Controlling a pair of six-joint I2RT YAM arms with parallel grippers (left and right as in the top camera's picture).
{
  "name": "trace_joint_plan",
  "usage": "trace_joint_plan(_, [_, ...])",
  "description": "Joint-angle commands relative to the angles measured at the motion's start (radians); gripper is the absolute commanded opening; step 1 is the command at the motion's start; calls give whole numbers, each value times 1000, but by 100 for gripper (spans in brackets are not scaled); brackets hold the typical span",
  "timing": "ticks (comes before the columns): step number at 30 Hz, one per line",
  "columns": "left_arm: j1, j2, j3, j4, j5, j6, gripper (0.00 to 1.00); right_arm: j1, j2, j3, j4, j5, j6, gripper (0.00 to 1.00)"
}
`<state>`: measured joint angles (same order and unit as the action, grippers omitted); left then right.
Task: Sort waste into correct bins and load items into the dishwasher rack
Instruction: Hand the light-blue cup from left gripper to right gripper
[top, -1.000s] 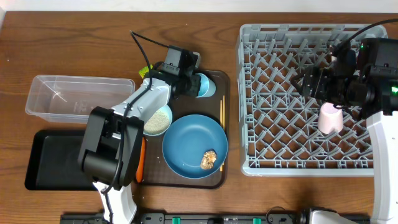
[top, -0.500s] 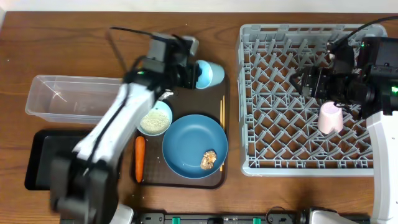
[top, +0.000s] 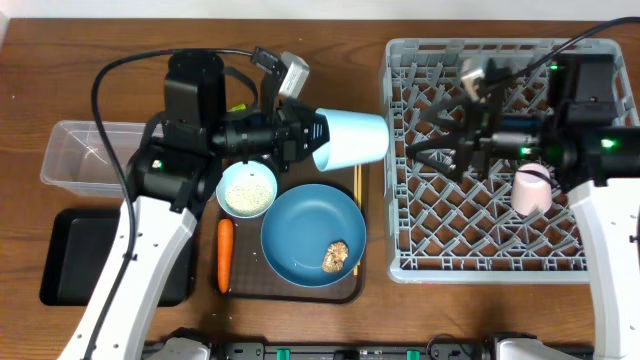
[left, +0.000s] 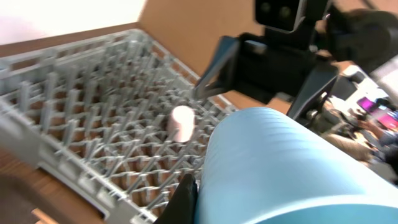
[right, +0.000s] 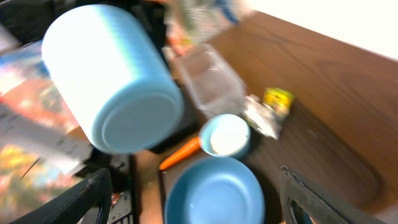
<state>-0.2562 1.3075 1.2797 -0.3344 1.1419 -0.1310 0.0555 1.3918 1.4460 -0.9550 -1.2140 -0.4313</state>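
Cups: two, a light blue cup (top: 350, 138) just left of the rack and a pink cup (top: 530, 190) in the rack's right part.
Plates: one blue plate (top: 300, 228).
Bowls: one bowl (top: 247, 188), holding rice.
Carrots: one carrot (top: 226, 253).
Food lumps: one brown lump (top: 336, 256), on the plate.
Wrappers: one yellow-green wrapper (right: 278, 98).
Bins: two at left, the clear tub (top: 75, 155) far and the black tray (top: 70, 260) near.
Serving trays: one brown serving tray (top: 255, 282).
Racks: one grey rack (top: 480, 268), at right.
Chopsticks (top: 356, 180): too thin to count.

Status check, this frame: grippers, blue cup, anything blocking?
Left gripper shut on light blue cup, held sideways beside dishwasher rack. Right gripper open, empty, over rack, facing cup. Pink cup already in rack.
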Motion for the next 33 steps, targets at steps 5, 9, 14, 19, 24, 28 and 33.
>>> trace_joint_plan(5, [2, -34, 12, -1, 114, -6, 6, 148, 0, 10, 93, -129, -113, 80])
trace_joint_plan(9, [2, -34, 12, -1, 142, -6, 6, 202, 0, 10, 164, -129, -114, 81])
trace_joint_plan(14, [2, -34, 12, -1, 142, -6, 6, 241, 0, 10, 207, -129, -113, 73])
trace_joint_plan(19, [2, -34, 12, 2, 142, -6, 6, 247, 0, 10, 208, -121, -70, 61])
trace_joint_plan(24, [2, -34, 12, 15, 141, -5, 11, 246, -1, 10, 207, -117, -23, 46])
trace_joint_plan(28, [3, -34, 12, 25, 111, -5, 45, 243, -6, 10, 207, -21, 50, 40])
trace_joint_plan(33, [3, -34, 12, 13, -90, -5, 65, 207, -47, 10, 204, 211, 200, 41])
